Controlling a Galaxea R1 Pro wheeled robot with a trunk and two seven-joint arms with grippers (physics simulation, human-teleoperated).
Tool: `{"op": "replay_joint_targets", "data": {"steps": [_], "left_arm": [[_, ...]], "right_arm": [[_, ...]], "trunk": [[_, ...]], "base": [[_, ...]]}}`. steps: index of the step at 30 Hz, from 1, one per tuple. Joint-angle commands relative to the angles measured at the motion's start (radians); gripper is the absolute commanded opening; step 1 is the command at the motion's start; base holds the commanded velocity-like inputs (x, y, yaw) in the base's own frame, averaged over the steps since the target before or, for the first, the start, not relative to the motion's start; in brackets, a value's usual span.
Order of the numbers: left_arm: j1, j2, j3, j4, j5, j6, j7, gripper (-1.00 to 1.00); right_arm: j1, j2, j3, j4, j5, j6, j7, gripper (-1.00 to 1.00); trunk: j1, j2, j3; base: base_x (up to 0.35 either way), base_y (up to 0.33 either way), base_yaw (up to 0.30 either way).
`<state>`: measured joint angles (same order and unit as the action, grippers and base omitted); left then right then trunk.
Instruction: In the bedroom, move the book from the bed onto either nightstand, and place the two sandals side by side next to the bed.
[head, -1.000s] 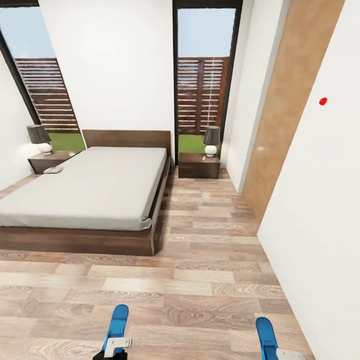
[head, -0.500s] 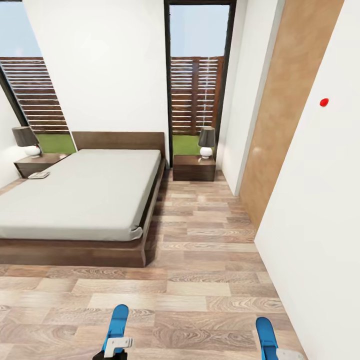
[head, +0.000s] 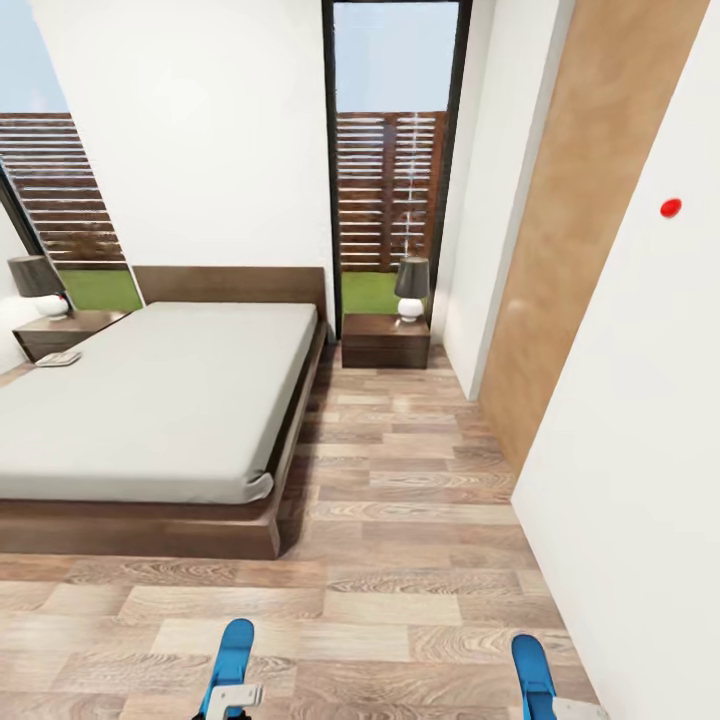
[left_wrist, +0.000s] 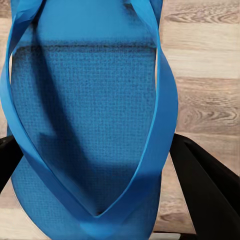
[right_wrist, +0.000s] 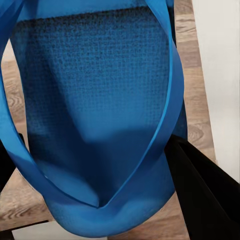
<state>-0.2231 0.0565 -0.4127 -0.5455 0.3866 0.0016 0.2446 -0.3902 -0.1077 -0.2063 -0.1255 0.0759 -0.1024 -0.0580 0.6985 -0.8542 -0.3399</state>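
Each gripper holds a bright blue sandal above the wood-plank floor. My left gripper is shut on the left sandal, its black fingers at the sole's edges. My right gripper is shut on the right sandal. The bed, with its off-white mattress and dark frame, lies ahead to the left. A dark nightstand with a lamp stands at its right side, and another nightstand at its far left. A small pale flat thing lies at the mattress's far left edge; I cannot tell whether it is the book.
A strip of plank floor runs between the bed and the white wall on the right. A brown door panel is set in that wall. A tall window stands behind the right nightstand.
The whole picture has shifted: the camera has moved, and the bed and nightstands now sit further left in view. Both sandals stay held in the grippers.
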Motion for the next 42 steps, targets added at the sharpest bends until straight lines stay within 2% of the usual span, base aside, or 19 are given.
{"op": "replay_joint_targets", "data": {"steps": [1,19,29,42], "left_arm": [[-0.001,0.001,-0.009,0.000,0.008,0.000,0.009,-1.00],[-0.001,-0.001,-0.009,0.006,0.008,0.000,0.009,-1.00],[-0.001,-0.001,-0.009,0.006,0.008,0.000,0.009,-1.00],[-0.001,-0.002,-0.007,0.025,0.009,-0.001,0.007,-1.00]], "right_arm": [[-0.001,0.000,-0.007,0.001,0.007,-0.003,-0.002,-1.00],[-0.001,0.002,-0.006,0.001,0.007,-0.003,-0.002,-1.00],[-0.001,0.002,-0.006,0.001,0.007,-0.003,-0.002,-1.00],[-0.001,0.002,-0.005,0.001,0.007,-0.003,-0.002,-1.00]], "trunk": [[0.001,-0.001,-0.001],[0.001,-0.001,-0.001],[0.001,-0.001,-0.001],[0.001,-0.001,-0.001]], "base": [[0.306,-0.086,0.000],[0.305,-0.107,-0.001],[0.303,-0.021,-0.124],[0.303,-0.001,-0.019]]}}
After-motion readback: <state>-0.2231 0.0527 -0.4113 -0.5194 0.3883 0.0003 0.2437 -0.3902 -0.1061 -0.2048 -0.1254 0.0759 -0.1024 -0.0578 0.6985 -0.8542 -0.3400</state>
